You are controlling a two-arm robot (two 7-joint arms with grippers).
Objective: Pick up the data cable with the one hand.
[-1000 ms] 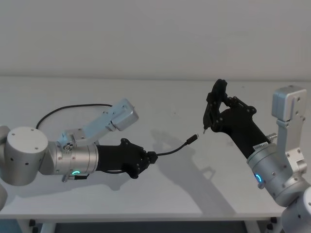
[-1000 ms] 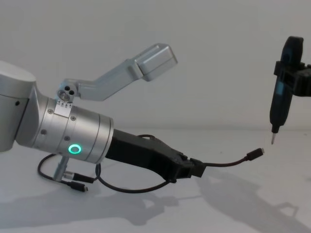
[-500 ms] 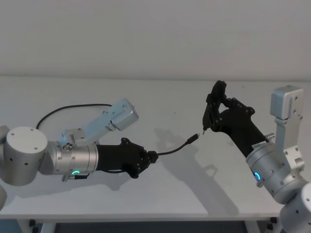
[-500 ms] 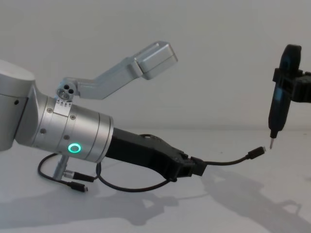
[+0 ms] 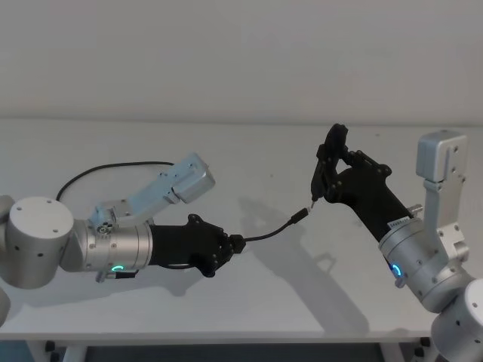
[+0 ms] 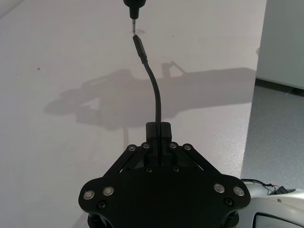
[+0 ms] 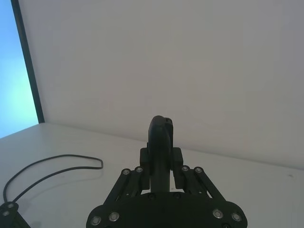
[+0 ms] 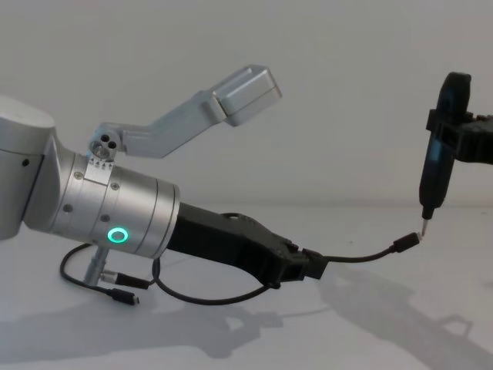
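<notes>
- Holding the cable (image 5: 266,232) a short way behind its free plug, the left gripper (image 5: 232,246) has its fingers clamped on the cord, low over the table (image 5: 249,151) and left of the plug; from the chest the clamp point (image 8: 312,264) sits clear of the tabletop.
- Left of that gripper, the rest of the cable trails back in a loop (image 5: 106,169) lying on the table, and its other plug (image 8: 123,297) rests on the surface under the left wrist.
- From the gripper the free length runs rightward and slightly up, in a gentle curve; that is its long axis, and the plug (image 5: 299,215) at its end points to the right and away from the robot, toward the right gripper's tool tip.
- The change over the last second is on the right: the right gripper (image 5: 323,181) has come in leftward and lower, so its tool's thin tip (image 8: 424,223) now hangs just above the plug (image 8: 407,243), near touching, where a clear gap stood before.
- The left wrist view agrees: tip (image 6: 133,13) and plug (image 6: 138,45) line up end to end.
- The right gripper's fingers are closed on an upright black tool.
- My judgement: the pick-up itself looks done, with the plug end lifted; the right gripper's approach seems aimed at the plug, and a small sideways error would knock the springy end aside.
</notes>
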